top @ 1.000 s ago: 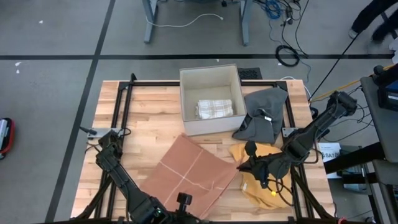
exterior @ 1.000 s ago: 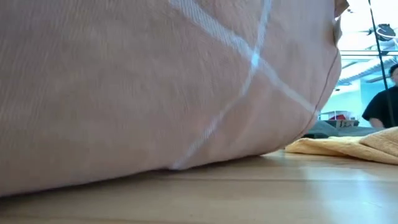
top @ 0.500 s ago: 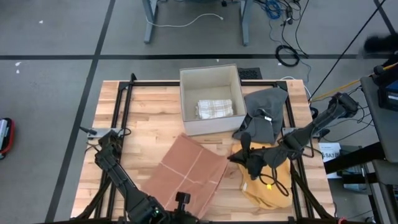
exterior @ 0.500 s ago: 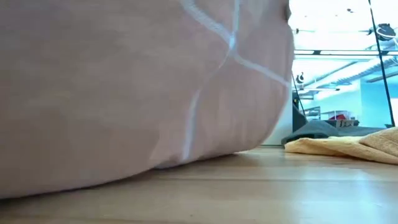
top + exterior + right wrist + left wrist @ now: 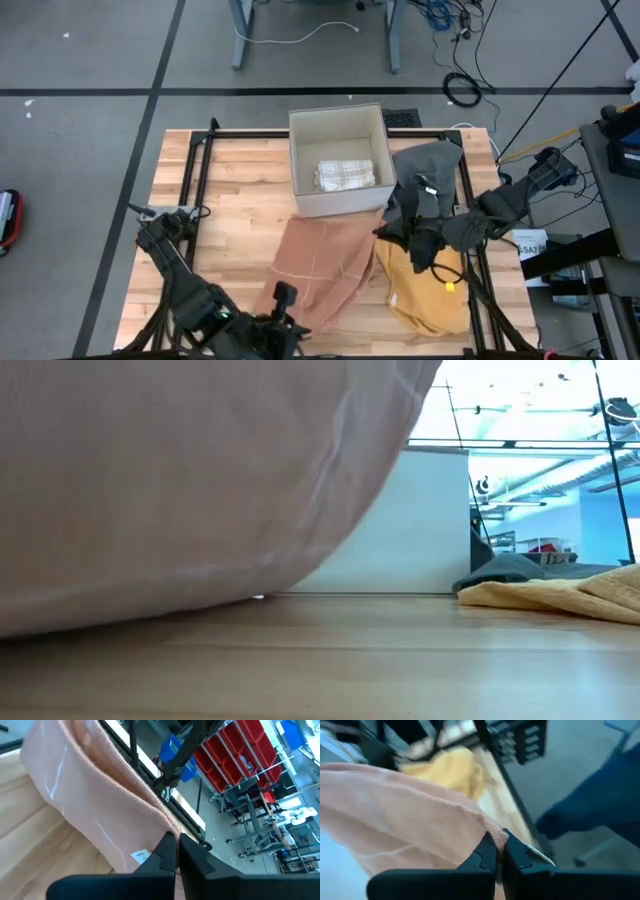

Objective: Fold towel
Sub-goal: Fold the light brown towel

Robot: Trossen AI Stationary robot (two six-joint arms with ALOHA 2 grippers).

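You've got the pink towel (image 5: 322, 262) pinched at two corners, left gripper (image 5: 496, 856) near the desk's (image 5: 230, 190) front edge and right gripper (image 5: 174, 849) up by the box (image 5: 337, 158), both sets of jaws clamped tight on the hem, which looks like you're lifting it up off the table by those corners. In the low view the towel blocks only the upper left, and overhead you can't really tell the right jaws from the dark cloth (image 5: 428, 180) and yellow cloth (image 5: 425, 295) around them.
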